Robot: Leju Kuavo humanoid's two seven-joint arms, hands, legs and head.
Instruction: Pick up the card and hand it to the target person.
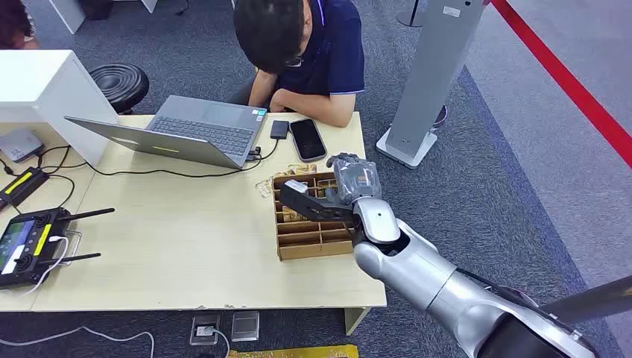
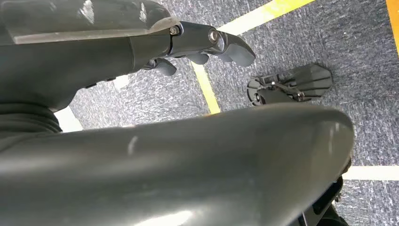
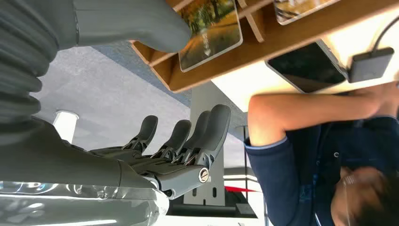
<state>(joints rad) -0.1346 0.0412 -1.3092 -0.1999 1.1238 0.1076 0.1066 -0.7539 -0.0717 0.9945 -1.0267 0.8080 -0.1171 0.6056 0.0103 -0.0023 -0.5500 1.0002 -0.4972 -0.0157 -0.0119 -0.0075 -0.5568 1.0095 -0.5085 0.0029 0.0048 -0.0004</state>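
A wooden box (image 1: pixel 313 247) with several compartments stands at the table's right side, with picture cards upright in it. My right hand (image 1: pixel 350 183) reaches over the box from the right. In the right wrist view its thumb (image 3: pixel 141 23) touches the edge of a card (image 3: pixel 211 33) with an autumn picture, standing in the box (image 3: pixel 282 44). The fingers (image 3: pixel 188 136) stretch out well apart from the thumb and hold nothing. The person (image 1: pixel 313 52) sits at the table's far side, head down, forearms (image 3: pixel 301 113) resting on the table. My left hand (image 2: pixel 211 44) hangs over the floor with nothing in it.
A phone (image 1: pixel 307 139) and a small black device (image 1: pixel 279 129) lie between the box and the person. An open laptop (image 1: pixel 194 130) stands at the back, a remote controller (image 1: pixel 30 242) at the left edge. A white pillar stand (image 1: pixel 432 74) rises right of the table.
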